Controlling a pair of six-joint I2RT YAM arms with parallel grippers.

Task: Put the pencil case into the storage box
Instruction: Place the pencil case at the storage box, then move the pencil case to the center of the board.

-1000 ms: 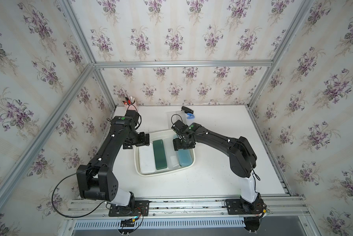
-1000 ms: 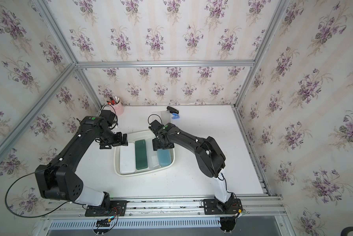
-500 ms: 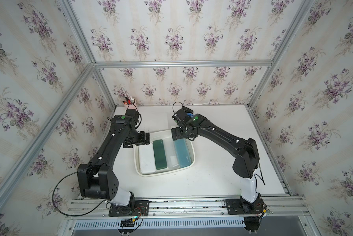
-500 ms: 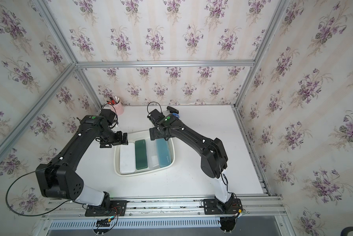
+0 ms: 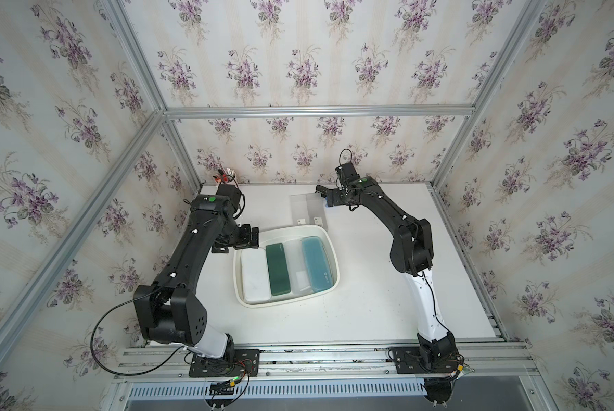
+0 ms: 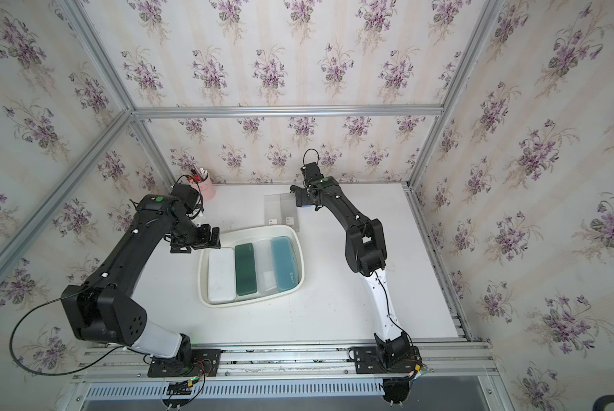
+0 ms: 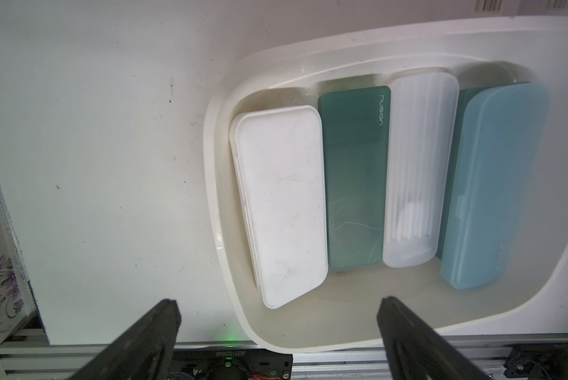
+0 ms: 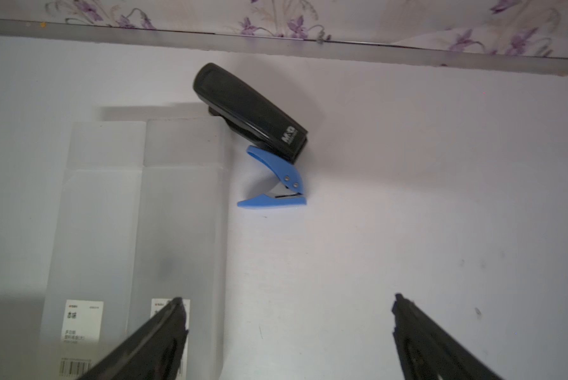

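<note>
The left tool (image 7: 277, 307) hung with its jaws spread and empty over the far-left corner of the storage box (image 5: 237, 274), close to the rim. Behind that arm, in the far-left corner of the bench (image 5: 369, 302), stood a pink pen cup (image 6: 207, 185).

Four cases lay flat in the box, side by side with their long axes running near to far: a white case (image 7: 282, 204), a green case (image 7: 355, 177), a frosted case (image 7: 417, 164) and a blue case (image 7: 493, 184). They covered most of the floor. The blue one sat against the right wall.

Just beyond the far rim, two clear cases (image 5: 307, 210) lay on the bench, touching along their long sides, axes also near to far and labels at the near end. These looked like the cases not yet stowed.

The right tool (image 8: 287, 302) hung above the bench by their right side, jaws wide and holding nothing. In its wrist view one finger (image 8: 174, 316) overlapped the right clear case (image 8: 184, 214), while the gap between the fingers lay over bare bench to the right. The jaws spanned left to right, across the cases' short width, so the coming move seemed to call for a shift left and a descent, with little turning. The right arm was plainly the nearer one.

A black stapler (image 8: 253, 112) and a blue staple remover (image 8: 276, 184) sat against that case's far-right side and could be nudged.
</note>
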